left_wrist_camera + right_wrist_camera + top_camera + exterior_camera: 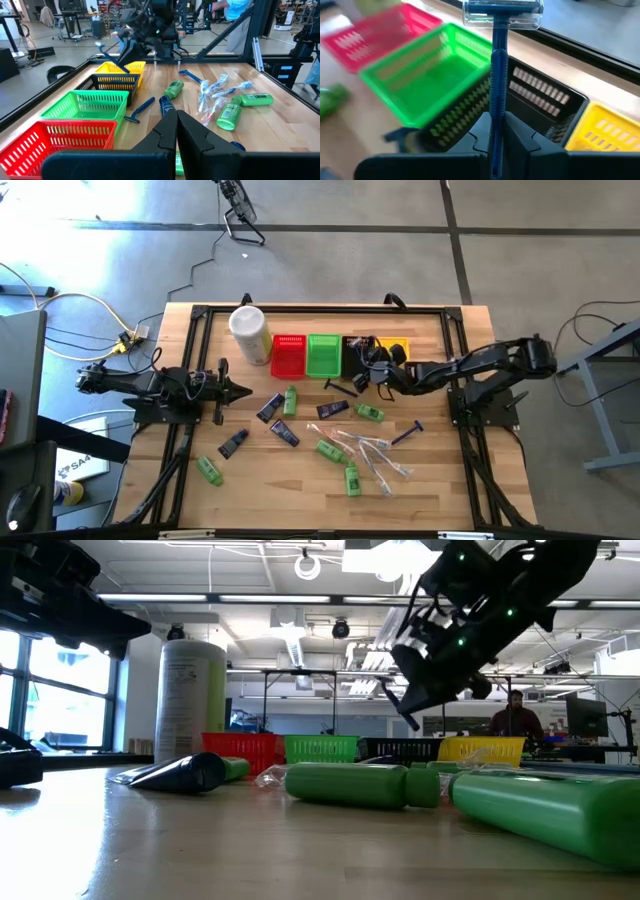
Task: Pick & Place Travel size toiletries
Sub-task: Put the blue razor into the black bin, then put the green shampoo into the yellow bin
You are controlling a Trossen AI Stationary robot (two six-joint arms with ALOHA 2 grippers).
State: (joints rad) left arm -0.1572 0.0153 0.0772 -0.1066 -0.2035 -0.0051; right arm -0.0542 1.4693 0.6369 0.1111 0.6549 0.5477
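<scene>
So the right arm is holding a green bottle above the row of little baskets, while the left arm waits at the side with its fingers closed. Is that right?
Not quite. The right gripper is shut on a blue razor, not a green bottle; the right wrist view shows it. It does hang above the baskets, and the left gripper waits at the table's left side, shut.

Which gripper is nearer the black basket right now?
Right. The right gripper, shut on a blue razor, hovers over the black basket; the left gripper waits beyond the red basket.

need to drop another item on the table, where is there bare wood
Bare wood lies along the wooden table's right side and in its near left corner. It is crowded mid-table, from the small green plastic bottles to the clear-wrapped sticks.
</scene>
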